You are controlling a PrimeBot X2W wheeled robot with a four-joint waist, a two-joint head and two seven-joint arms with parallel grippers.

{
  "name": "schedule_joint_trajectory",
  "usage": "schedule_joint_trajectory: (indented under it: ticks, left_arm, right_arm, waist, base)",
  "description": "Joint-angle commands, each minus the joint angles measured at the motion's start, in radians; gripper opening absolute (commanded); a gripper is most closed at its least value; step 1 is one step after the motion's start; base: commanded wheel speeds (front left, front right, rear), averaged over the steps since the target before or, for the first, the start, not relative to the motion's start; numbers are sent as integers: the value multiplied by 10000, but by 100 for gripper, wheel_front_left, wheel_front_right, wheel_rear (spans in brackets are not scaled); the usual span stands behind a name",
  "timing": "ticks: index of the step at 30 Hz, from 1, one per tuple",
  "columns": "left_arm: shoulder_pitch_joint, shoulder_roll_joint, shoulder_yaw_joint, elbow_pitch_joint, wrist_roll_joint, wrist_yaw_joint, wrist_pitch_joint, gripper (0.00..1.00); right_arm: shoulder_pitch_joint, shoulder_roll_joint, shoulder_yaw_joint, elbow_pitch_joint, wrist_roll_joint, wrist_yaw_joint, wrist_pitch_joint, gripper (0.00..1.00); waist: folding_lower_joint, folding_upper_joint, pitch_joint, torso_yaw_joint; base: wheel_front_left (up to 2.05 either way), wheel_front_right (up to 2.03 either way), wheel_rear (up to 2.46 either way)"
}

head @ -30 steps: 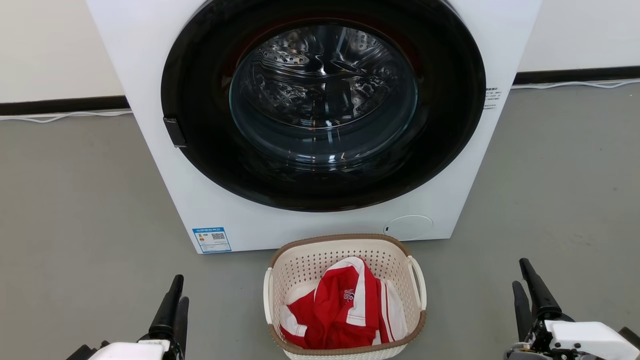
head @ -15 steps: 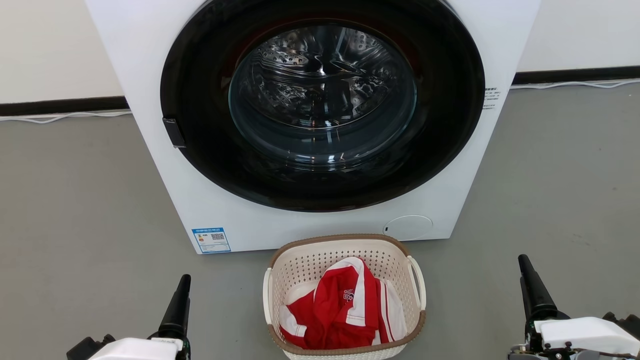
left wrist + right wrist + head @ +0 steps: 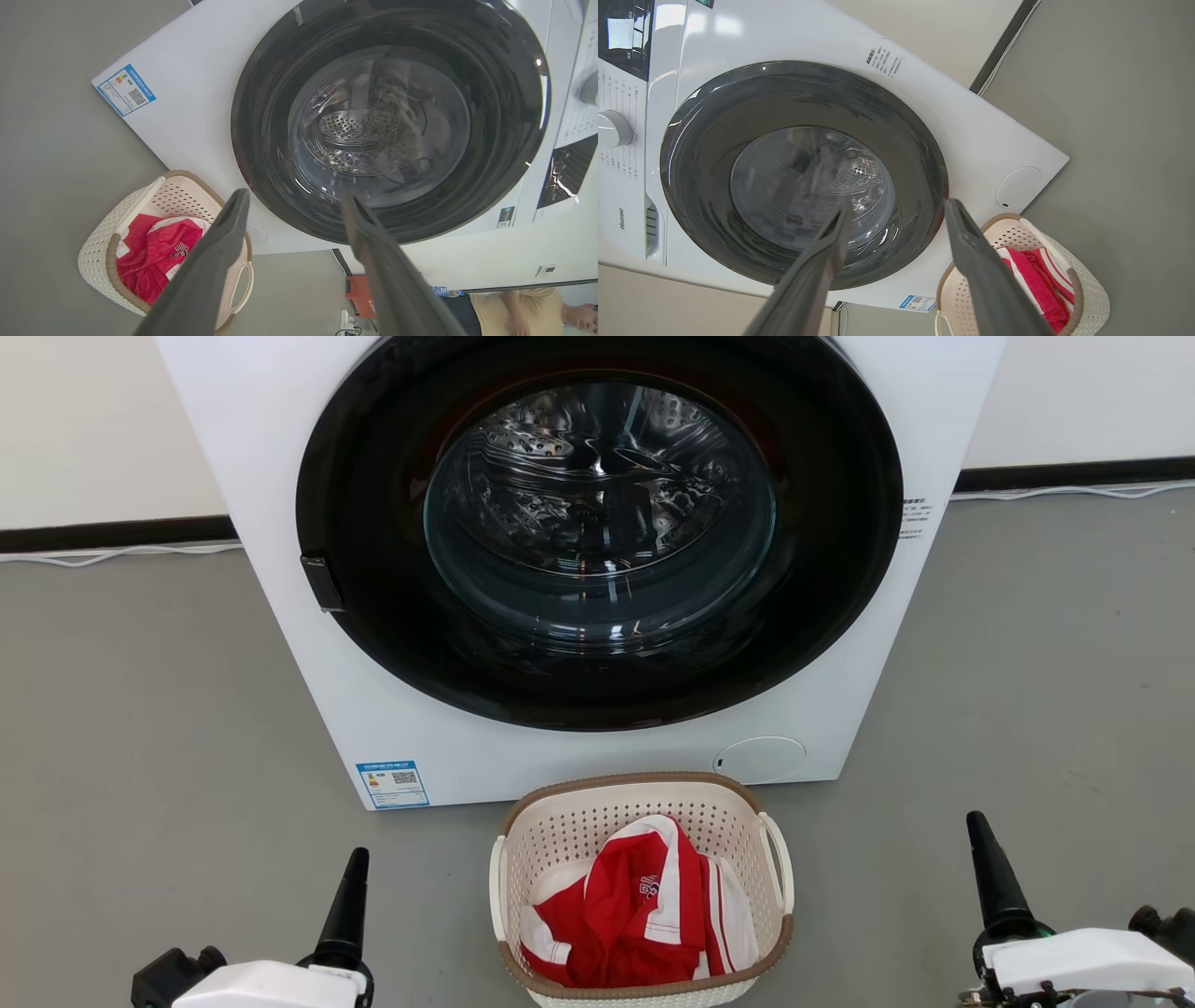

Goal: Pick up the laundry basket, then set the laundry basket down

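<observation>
Laundry basket [image 3: 569,835] sits on the grey floor [image 3: 140,709] just in front of the white washer [image 3: 280,448], below its round glass door, with a red-and-white garment [image 3: 635,915] heaped inside. Left hand [image 3: 355,873] hangs out from the washer's left front corner and right hand [image 3: 982,845] out from its right front corner, both clear of the basket's handles. Each hand's two dark fingers are spread wide, holding nothing.

The laundry basket [image 3: 569,831] sits on the floor [image 3: 140,709] before the washer [image 3: 252,476], a garment [image 3: 625,924] inside it.
</observation>
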Motion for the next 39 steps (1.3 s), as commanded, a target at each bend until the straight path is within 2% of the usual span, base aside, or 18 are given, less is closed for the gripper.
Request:
schedule_joint_trajectory:
  ticks: [1, 39]
  left_arm:
    - [-231, 83, 43, -303, 316, 102, -102, 100]
    - [36, 131, -381, -485, 5172, 604, -1248, 100]
  right_arm:
    - [-232, -188, 136, -367, -400, 37, -200, 100]
    - [-33, -658, 578, -436, -5651, 61, -1346, 100]
  waist:
    - [-1, -1, 1, -2]
    - [-2, -1, -59, -23]
  base:
    - [0, 0, 0]
    - [0, 0, 0]
